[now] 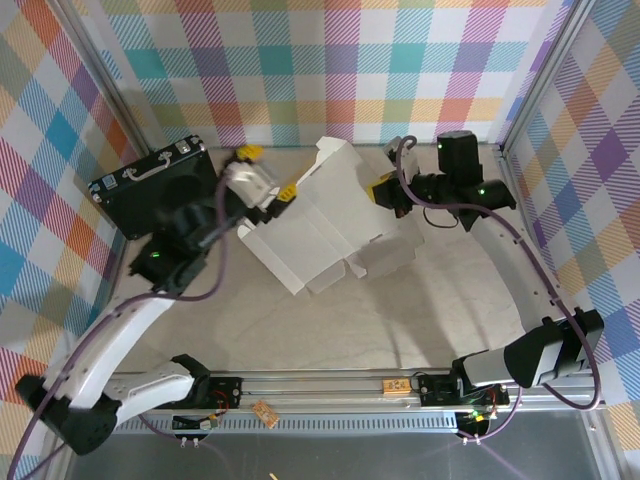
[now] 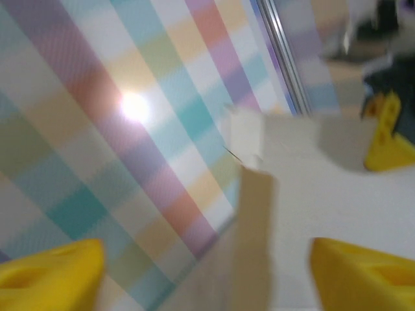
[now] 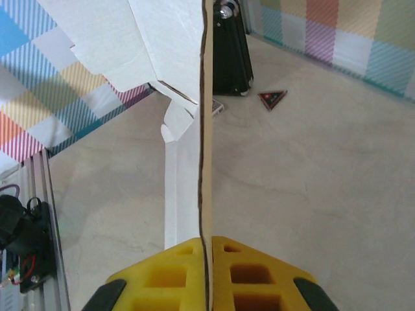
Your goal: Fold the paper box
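Cardboard of the paper box [image 1: 320, 215] lay in the middle of the table [image 1: 330, 330], white face up and partly raised between my two arms. I saw the right end effector [image 3: 207, 259] pinching one thin edge of it, the sheet standing upright from the yellow pads. The left end effector [image 2: 207, 275] stood spread wide at the opposite side, a tan flap between its fingers; contact I could not judge through the blur.

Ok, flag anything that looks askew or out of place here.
The paper box sits skewed across the table, half folded, flaps sticking up unevenly. The right gripper is shut on one thin edge, which bows slightly; the left gripper is open at the opposite side. Nothing looks torn or spilled.
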